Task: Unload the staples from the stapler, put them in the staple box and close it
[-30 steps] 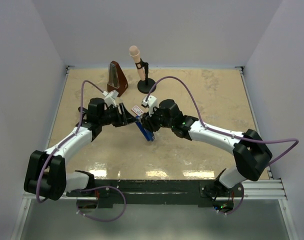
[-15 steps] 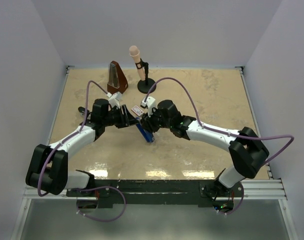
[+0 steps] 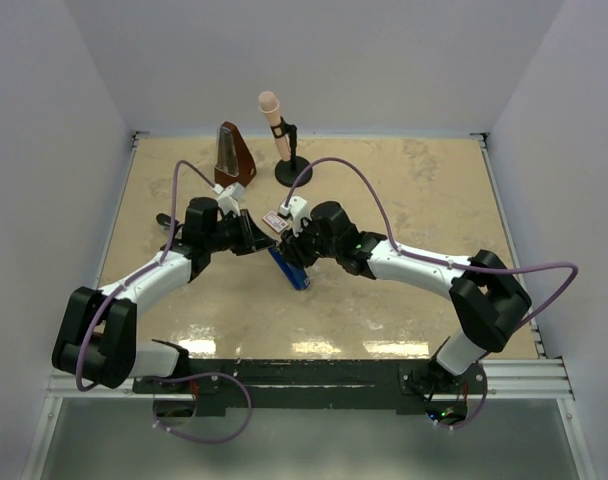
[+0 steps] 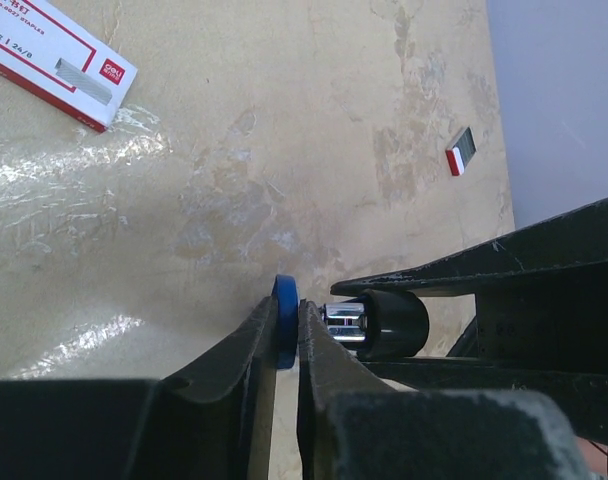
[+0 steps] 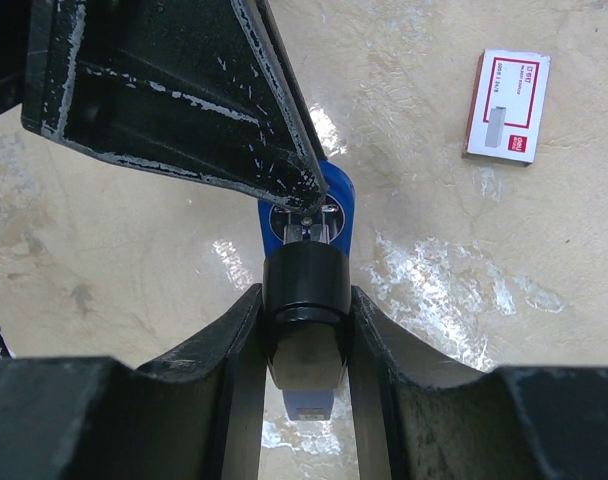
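Observation:
The blue-and-black stapler (image 3: 289,268) stands tilted at the table's middle, between both grippers. My right gripper (image 3: 292,250) is shut on its black body (image 5: 306,285), with the blue base (image 5: 336,195) and a silvery metal part showing beyond the fingers. My left gripper (image 3: 259,243) is shut on the thin blue edge of the stapler (image 4: 284,320), just beside that black end and its silvery rail (image 4: 346,322). A short grey strip with a red end (image 4: 460,152) lies on the table farther off; I cannot tell if it is staples. No staples show inside the stapler.
A small white box with red print (image 3: 275,222) lies just behind the grippers, also in the left wrist view (image 4: 54,60) and the right wrist view (image 5: 508,105). A brown metronome (image 3: 234,157) and a pink microphone on a black stand (image 3: 280,135) are at the back.
My left gripper has shut on the stapler's blue edge. The right gripper has kept its hold and shifted slightly left.

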You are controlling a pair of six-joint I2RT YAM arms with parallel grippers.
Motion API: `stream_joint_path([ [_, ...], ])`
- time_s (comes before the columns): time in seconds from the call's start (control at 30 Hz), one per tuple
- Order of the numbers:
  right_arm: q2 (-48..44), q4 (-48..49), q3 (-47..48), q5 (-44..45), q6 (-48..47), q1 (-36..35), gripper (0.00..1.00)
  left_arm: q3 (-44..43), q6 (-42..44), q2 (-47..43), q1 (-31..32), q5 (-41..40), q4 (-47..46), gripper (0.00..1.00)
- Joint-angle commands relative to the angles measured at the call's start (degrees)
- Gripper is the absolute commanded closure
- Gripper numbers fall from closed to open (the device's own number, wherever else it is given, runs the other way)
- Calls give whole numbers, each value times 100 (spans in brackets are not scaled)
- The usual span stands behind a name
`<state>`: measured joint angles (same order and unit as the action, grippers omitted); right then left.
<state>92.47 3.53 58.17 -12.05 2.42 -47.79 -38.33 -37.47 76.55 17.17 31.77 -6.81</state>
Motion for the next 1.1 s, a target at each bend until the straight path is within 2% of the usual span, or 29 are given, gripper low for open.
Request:
stream_joint_path([
  [0.0,-202,306,309,-52,57,-37,100,27,-6,53,76,225,-251,79],
  [0.17,-247,429,221,-60,57,-37,100,18,-6,105,94,163,-154,67],
  [0.23,-255,464,221,-52,66,-37,100,1,-6,140,111,154,-119,66],
  [0.37,-229,447,238,-43,66,-37,100,-8,-14,202,138,136,-84,71],
  [0.47,-212,429,256,27,101,-37,100,-8,-67,237,155,294,-163,83],
  [0.5,-220,360,273,62,145,-37,98,0,-84,246,155,382,-198,88],
  [0.53,-194,307,308,141,189,-37,93,-8,-111,255,164,409,-207,98],
  [0.57,-168,141,413,220,250,-37,81,-8,-128,263,164,418,-207,100],
  [0.67,-97,-185,642,353,321,-29,63,9,-137,272,155,418,-233,100],
  [0.7,-80,-247,686,362,330,-29,61,9,-137,272,155,409,-251,100],
  [0.8,-27,-335,792,300,303,-29,54,27,-137,281,164,418,-286,100],
  [1.07,175,-493,836,221,268,-29,52,53,-120,264,190,392,-312,100],
])
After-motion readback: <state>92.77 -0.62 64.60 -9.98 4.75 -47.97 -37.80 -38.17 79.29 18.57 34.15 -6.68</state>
